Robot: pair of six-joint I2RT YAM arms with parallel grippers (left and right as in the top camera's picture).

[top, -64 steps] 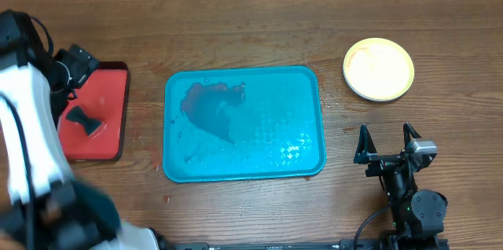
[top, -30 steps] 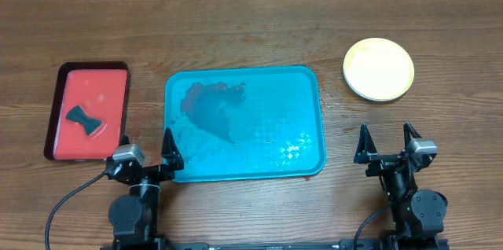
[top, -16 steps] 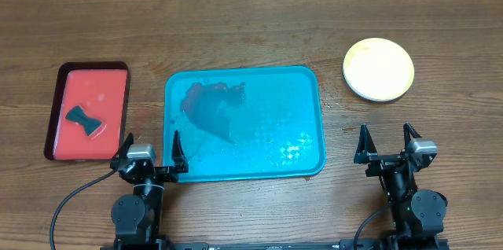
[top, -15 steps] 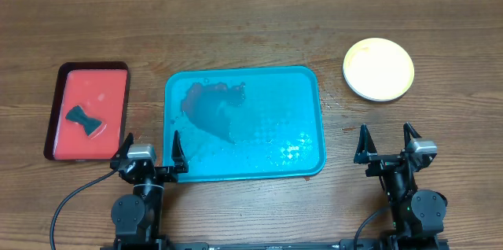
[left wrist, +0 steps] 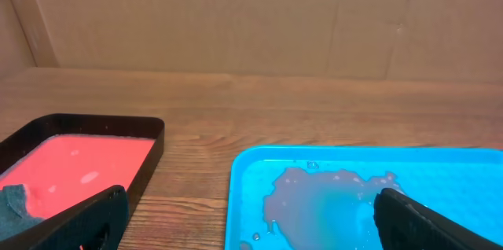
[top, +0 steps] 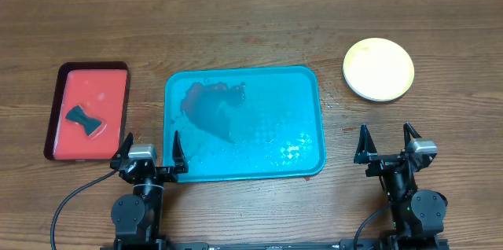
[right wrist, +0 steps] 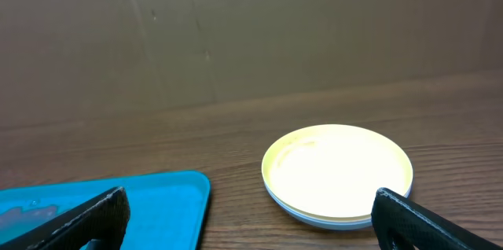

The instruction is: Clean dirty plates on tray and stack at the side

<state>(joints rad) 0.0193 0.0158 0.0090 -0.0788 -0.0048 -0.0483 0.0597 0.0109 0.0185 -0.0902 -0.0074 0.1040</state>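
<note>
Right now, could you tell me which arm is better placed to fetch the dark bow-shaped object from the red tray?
Left, probably. The open left claw sits just beside the small red tray, where the dark bow-shaped object lies; the right claw is past the large teal plastic tray.

Left gripper (left wrist: pixel 251 196): jaws fully spread. Red tray (left wrist: pixel 94 159) lies ahead-left. Teal tray (left wrist: pixel 440 175), carrying a wet smear (left wrist: pixel 330 199), lies ahead-right.

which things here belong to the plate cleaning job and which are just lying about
Job: plate stack, yellow-green on top; teal tray, smeared, holding no plates.
Also job: red tray; dark bow-shaped piece in it, perhaps a wiper.
Lying about: nothing.
</note>
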